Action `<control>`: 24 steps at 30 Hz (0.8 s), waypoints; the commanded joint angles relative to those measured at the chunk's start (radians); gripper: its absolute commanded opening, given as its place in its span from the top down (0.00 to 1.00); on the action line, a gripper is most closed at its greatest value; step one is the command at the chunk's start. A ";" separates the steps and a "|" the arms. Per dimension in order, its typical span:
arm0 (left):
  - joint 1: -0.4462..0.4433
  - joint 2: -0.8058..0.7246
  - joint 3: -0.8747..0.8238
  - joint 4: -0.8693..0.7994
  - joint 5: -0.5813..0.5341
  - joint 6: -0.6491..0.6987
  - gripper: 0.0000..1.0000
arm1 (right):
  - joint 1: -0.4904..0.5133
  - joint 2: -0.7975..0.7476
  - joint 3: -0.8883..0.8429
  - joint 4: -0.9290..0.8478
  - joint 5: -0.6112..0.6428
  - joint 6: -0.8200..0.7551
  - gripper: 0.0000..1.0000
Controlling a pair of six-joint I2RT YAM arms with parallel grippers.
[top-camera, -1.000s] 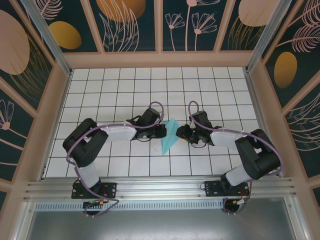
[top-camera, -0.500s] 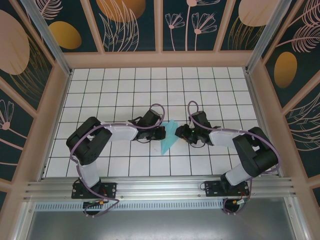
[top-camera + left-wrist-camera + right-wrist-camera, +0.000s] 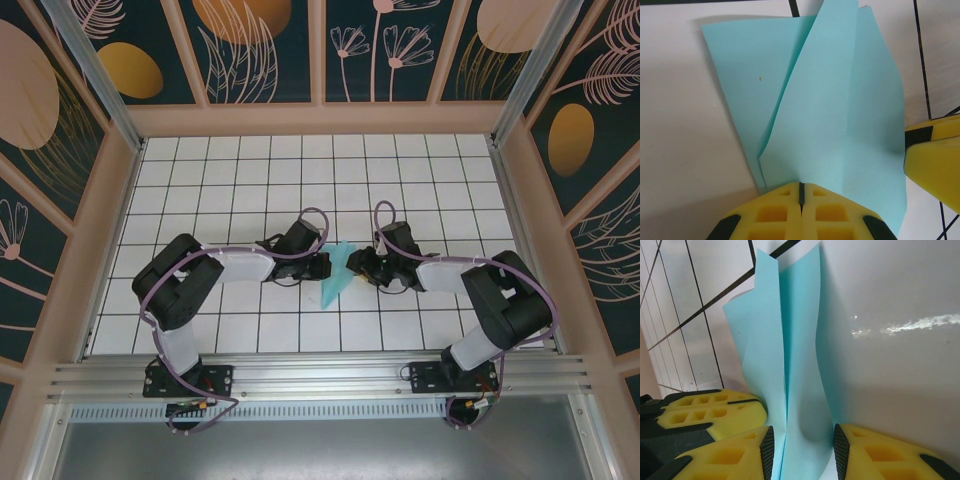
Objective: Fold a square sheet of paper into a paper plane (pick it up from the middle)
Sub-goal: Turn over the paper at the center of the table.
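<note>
The light cyan paper, folded into a narrow pointed shape with a centre crease, lies on the white tiled table between both grippers. My left gripper is shut, its yellow tips pinching the paper's near edge between them. My right gripper comes in from the other side. In the right wrist view, its jaws stand open around a raised flap of the paper, the left pad close against the crease.
The table is fenced by a tan wooden frame with dark patterned panels. An aluminium rail carries both arm bases at the near edge. The left gripper's yellow fingers sit just beside my right jaws.
My right gripper has slid left toward the paper and now straddles its flap. The left gripper shifted slightly and stays shut on the sheet's edge.
</note>
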 commanded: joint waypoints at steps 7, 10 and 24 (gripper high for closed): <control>-0.002 -0.030 -0.050 0.054 0.025 -0.071 0.98 | 0.014 0.003 -0.040 0.161 -0.060 0.093 0.58; -0.002 -0.040 -0.067 0.090 0.030 -0.112 0.98 | 0.015 -0.009 -0.053 0.174 -0.055 0.108 0.58; 0.001 -0.156 -0.157 0.252 0.024 -0.222 0.95 | 0.034 0.054 -0.056 0.301 -0.086 0.144 0.67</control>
